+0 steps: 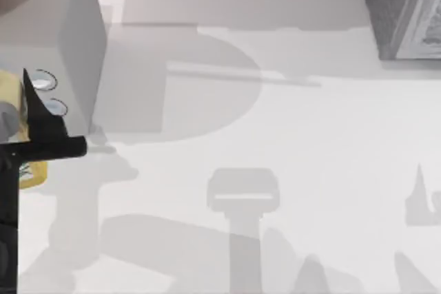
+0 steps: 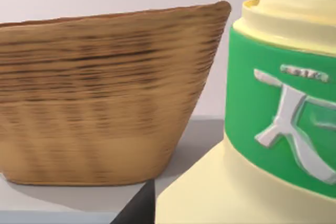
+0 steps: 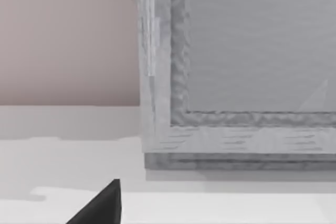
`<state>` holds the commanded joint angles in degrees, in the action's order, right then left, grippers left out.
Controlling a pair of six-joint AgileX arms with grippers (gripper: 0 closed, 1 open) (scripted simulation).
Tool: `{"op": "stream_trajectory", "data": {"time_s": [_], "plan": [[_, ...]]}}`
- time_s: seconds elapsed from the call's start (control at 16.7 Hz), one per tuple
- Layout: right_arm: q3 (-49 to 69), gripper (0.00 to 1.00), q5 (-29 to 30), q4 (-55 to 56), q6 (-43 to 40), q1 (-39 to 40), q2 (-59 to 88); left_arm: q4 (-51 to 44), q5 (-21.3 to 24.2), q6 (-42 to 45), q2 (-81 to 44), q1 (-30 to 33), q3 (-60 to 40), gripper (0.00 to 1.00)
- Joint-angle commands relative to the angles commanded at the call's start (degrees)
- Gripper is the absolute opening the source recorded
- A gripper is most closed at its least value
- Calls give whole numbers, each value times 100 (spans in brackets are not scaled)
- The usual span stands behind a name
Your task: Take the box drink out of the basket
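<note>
At about nine o'clock in the top view, hard against the left edge, the left gripper (image 1: 38, 111) shows as a dark pointed shape with a flat black bar sticking out toward three o'clock. Pale-yellow parts of the box drink (image 1: 12, 98) appear right behind and below that black shape, touching it, and the fingers look clenched on the box drink.

The left wrist view shows the box drink (image 2: 262, 129) very close: a pale-yellow body, a green label band (image 2: 273, 108) with raised white lettering, and a paler stepped neck above the band. Beside it, apart from it, stands the woven brown basket (image 2: 105, 93) on the pale surface (image 2: 63, 195). The box drink is outside the basket's wall.

In the top view the white surface (image 1: 289, 135) carries only grey shadows, and a grey textured block (image 1: 403, 12) sits at roughly one o'clock, in the far right corner.

The right wrist view shows one dark fingertip (image 3: 102, 205) of the right gripper low in the picture, above the surface and near the grey block (image 3: 241, 66). Whether those fingers are released or clenched I cannot tell.
</note>
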<state>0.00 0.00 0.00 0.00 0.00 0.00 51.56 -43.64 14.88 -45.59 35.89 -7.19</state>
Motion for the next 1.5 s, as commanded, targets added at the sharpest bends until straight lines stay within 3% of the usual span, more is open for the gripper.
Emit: {"op": "stream_trajectory", "data": {"time_s": [0.36,0.66,0.78,1.14,1.5], "plan": [[0,100,0,0,0,0,0,2956,-2409,820,-2564,1960,-466,0],[0,100,0,0,0,0,0,4491,-3642,1202,-3828,2946,-682,0],[0,100,0,0,0,0,0,4718,-3829,1255,-4009,3096,-712,0],[0,100,0,0,0,0,0,4721,-3826,1247,-4035,3076,-689,0],[0,100,0,0,0,0,0,4454,-3101,170,-4815,2374,-586,0]]}}
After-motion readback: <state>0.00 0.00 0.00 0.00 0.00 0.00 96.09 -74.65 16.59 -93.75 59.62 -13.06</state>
